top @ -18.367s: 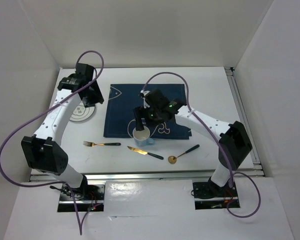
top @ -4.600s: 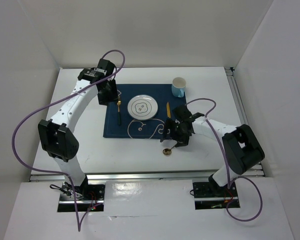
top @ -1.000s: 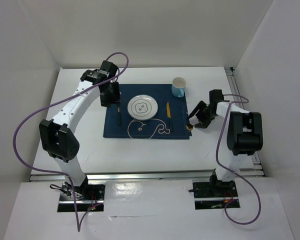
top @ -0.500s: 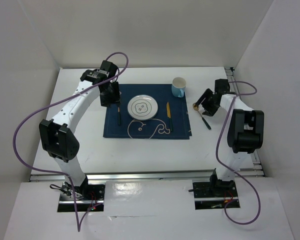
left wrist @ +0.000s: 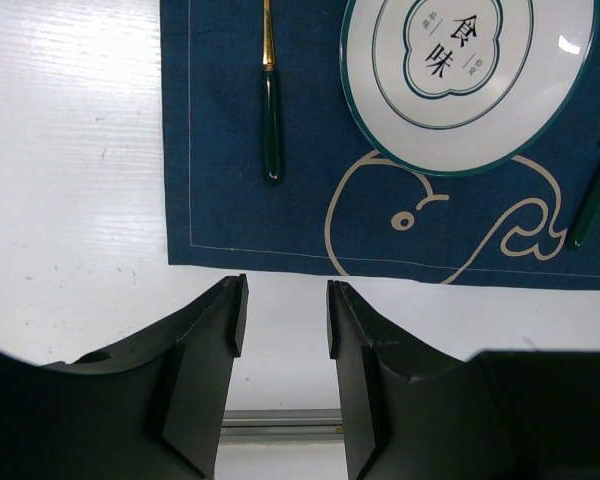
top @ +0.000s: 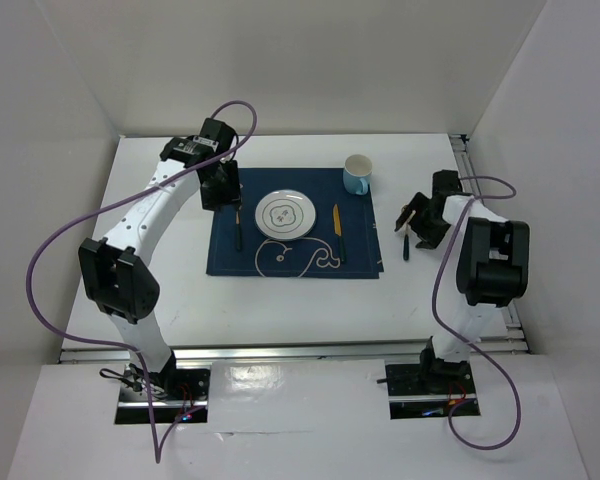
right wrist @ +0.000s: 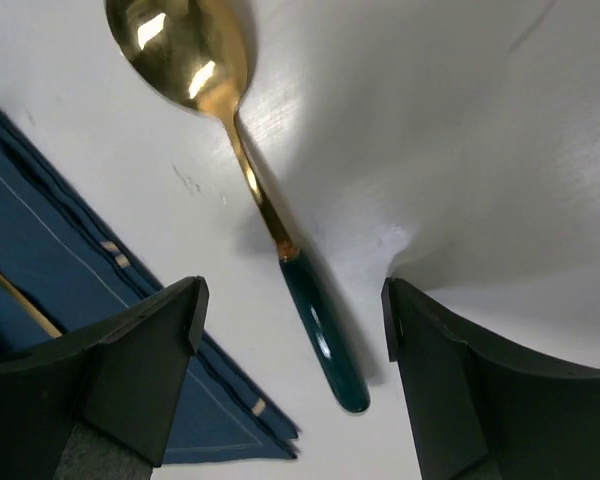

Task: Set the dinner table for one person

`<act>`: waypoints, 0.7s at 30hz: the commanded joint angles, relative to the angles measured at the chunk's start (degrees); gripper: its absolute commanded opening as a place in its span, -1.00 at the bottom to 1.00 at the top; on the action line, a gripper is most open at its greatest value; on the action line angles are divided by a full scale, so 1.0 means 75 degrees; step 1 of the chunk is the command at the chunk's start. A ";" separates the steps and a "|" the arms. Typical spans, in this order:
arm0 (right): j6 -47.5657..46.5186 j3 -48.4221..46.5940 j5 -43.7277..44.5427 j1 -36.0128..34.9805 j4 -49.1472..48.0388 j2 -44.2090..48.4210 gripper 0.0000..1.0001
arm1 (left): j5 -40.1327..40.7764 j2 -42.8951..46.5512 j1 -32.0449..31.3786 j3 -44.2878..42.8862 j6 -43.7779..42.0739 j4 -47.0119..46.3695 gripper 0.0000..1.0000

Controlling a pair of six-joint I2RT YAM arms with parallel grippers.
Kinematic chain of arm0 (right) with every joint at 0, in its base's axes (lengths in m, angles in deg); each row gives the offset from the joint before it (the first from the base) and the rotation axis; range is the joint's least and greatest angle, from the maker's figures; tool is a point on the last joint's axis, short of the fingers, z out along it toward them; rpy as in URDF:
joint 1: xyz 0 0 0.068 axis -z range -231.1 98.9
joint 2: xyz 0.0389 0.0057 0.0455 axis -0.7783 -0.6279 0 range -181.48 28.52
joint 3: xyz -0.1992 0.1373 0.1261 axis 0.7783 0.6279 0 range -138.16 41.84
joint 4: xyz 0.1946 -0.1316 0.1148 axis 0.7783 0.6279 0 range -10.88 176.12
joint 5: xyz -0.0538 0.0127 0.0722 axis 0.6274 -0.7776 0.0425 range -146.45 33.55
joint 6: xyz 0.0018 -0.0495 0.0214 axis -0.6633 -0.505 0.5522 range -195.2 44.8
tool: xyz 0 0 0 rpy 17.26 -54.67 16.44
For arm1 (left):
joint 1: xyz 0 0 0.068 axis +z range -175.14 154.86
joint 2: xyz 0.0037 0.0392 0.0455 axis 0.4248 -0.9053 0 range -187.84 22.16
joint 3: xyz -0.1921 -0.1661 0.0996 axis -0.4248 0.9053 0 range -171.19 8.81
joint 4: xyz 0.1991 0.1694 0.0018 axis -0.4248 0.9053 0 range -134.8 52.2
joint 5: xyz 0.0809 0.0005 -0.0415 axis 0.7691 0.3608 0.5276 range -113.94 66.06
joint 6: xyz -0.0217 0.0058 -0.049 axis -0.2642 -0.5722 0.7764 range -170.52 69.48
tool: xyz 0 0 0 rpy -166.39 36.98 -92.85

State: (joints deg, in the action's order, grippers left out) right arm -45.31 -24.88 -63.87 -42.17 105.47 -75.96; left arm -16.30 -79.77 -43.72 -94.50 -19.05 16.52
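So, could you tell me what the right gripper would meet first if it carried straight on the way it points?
Most likely the gold spoon, lying on the dinner table between the right gripper's open fingers; depth is unclear.

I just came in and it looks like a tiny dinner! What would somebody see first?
A dark blue placemat with a white whale drawing lies mid-table, a round plate on it. Off its right edge, a gold spoon with a green handle lies on the dinner table beneath the right arm's open fingers.
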 commanded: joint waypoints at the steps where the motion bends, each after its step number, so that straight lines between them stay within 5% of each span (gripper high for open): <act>1: -0.0212 0.0236 0.0764 -0.0555 0.0329 0.0432 0.66 | 0.0013 0.0032 -0.0018 -0.0183 -0.0152 0.0015 0.08; 5: 0.0057 0.0143 0.2112 -0.1096 0.0902 0.0104 0.47 | -0.0058 0.0032 -0.0088 -0.0183 -0.0152 0.0015 0.08; 9: 0.0245 0.0072 0.2525 -0.1190 0.1057 -0.0049 0.02 | 0.0013 0.0184 -0.0088 -0.0030 -0.0152 0.0015 0.08; 15: 0.0245 0.0142 0.2595 -0.1331 0.1138 0.0524 -1.00 | 0.0013 0.0254 -0.0088 0.0040 -0.0152 0.0015 0.08; 21: -0.0410 0.0142 0.1941 -0.2068 0.0942 0.1602 -1.00 | 0.0013 0.0255 -0.0088 0.0040 -0.0152 -0.0054 0.08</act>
State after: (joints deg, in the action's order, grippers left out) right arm -45.44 -23.39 -46.91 -53.63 113.32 -71.15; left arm -16.32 -79.75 -44.16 -94.30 -19.05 16.49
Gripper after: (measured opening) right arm 0.160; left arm 0.542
